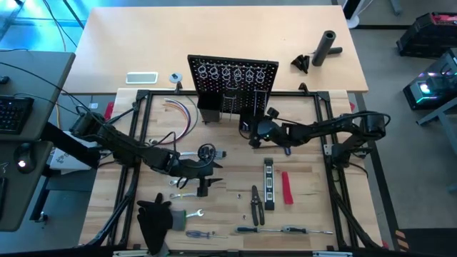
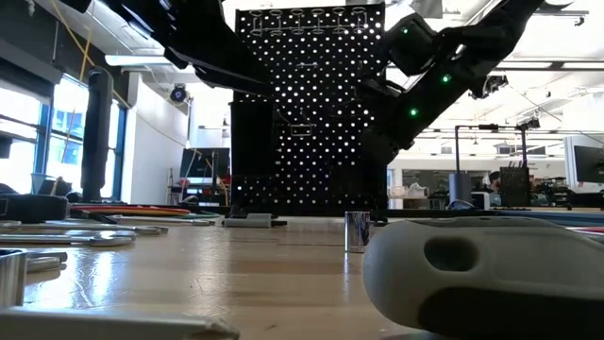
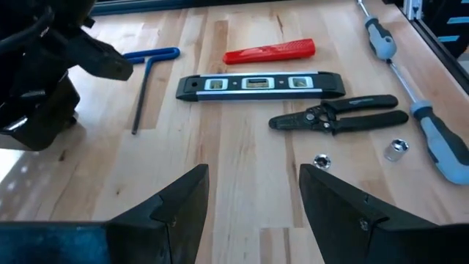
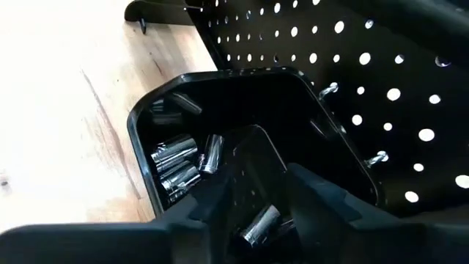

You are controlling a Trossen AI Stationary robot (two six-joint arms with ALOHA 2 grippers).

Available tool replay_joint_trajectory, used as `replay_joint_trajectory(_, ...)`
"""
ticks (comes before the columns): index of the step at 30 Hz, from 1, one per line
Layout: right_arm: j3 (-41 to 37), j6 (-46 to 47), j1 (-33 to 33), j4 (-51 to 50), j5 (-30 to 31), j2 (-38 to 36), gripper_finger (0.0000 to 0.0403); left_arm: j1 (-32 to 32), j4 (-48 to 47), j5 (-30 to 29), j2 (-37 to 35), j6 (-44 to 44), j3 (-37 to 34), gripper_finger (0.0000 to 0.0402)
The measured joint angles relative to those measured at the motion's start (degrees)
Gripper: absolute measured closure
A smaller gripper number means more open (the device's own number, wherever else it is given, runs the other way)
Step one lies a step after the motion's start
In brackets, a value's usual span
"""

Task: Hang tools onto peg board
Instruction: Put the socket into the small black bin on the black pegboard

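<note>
Pegboard, black perforated upright panel (image 1: 233, 84), stands upper centre of the wooden worktop (image 1: 307, 193). Right claw (image 4: 253, 202) hangs partly open over its small black bin (image 4: 146, 128), a silver socket (image 4: 258, 224) between the fingers. Left claw (image 3: 253, 202) hangs half open, empty, left of centre.

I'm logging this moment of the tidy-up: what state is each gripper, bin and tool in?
Right gripper: over the black plastic bin, fingers apart, a silver socket between them.
Black plastic bin: on the black perforated peg board, holding several silver sockets.
Left gripper: open, empty, above the table.
Black-and-yellow level: lying flat.
Black-handled pliers: lying flat, closed.
Red-handled tool: lying flat.
</note>
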Motion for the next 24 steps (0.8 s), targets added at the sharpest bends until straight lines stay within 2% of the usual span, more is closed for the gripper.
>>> replay_joint_trajectory(6,0.0,0.0,3.1,-0.9,-0.3,-1.6,0.0246,0.0,-0.4,0.0,0.0,-0.6,0.0,0.0195)
replay_joint_trajectory(14,0.0,5.0,14.3,-8.4,-1.2,-7.3,0.0247,-0.7,-3.1,0.1,0.0,-1.5,0.0,0.0195)
replay_joint_trajectory(16,0.0,6.8,17.4,-8.8,-5.2,-7.9,0.0247,-0.9,-3.8,0.1,0.0,-1.6,0.0,0.0195)
replay_joint_trajectory(20,0.0,10.4,22.3,-5.0,-23.4,-6.1,0.0247,-1.3,-4.7,0.1,0.0,-1.7,0.0,0.0195)
replay_joint_trajectory(21,0.0,11.2,23.5,-4.5,-26.4,-5.1,0.0247,-1.3,-4.8,0.1,0.0,-1.7,0.0,0.0195)
replay_joint_trajectory(24,0.0,11.1,27.1,-2.7,-29.3,-1.4,0.0247,-1.3,-4.8,0.1,0.0,-1.6,0.0,0.0195)
